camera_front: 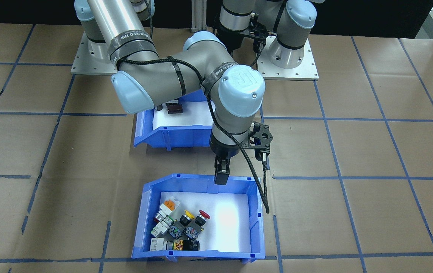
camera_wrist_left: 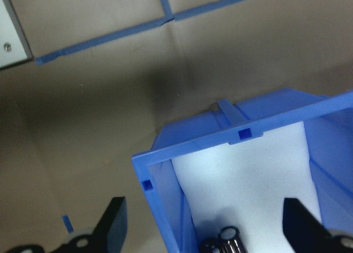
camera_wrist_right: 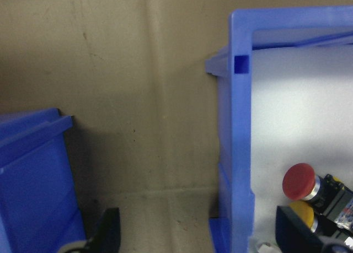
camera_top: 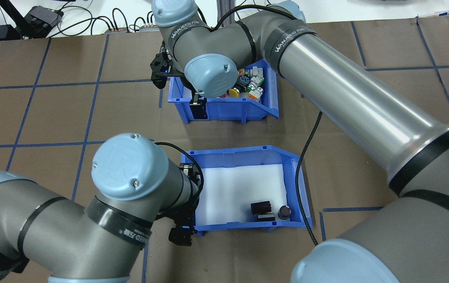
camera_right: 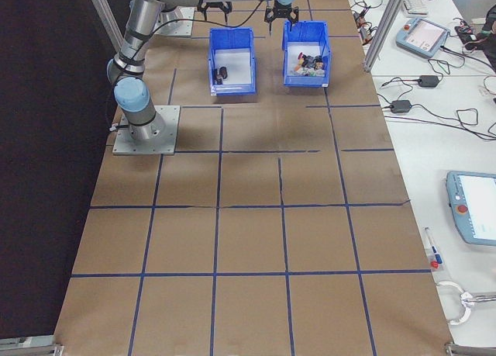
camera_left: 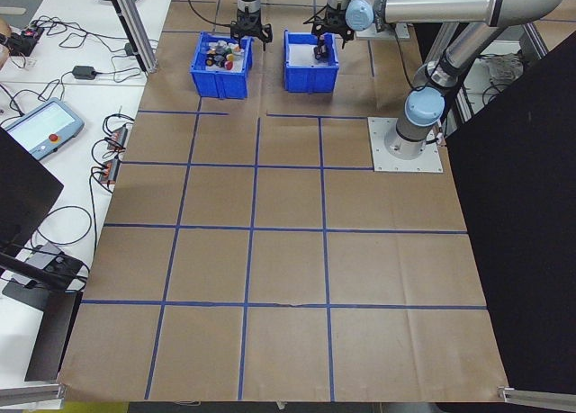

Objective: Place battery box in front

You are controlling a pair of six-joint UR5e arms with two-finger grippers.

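Battery box [camera_top: 244, 188]: we see a blue open-top bin with a white liner on the brown paper table [camera_top: 51, 114], on the robot's side of the two bins. Three small dark pieces [camera_top: 267, 210] lie together in its near right corner in the overhead view.

Switch bin [camera_front: 201, 220]: we see a like blue bin farther from the robot, just beyond the battery box with a strip of table between them. Red, yellow, orange and white push-buttons [camera_front: 180, 227] are bunched at one end.

Left gripper [camera_wrist_left: 207, 225]: in its wrist view we see the two fingers spread wide, one outside the battery box's wall and one over the white liner, so the wall stands between them. The fingers do not press the wall. In the overhead view it sits at the box's near left corner.

Right gripper [camera_front: 222, 172]: we see it pointing down at the switch bin's rim, on the side facing the battery box. In its wrist view the fingers stand apart, one over the table outside the wall, one over the bin's inside, with the wall between them and not pinched.
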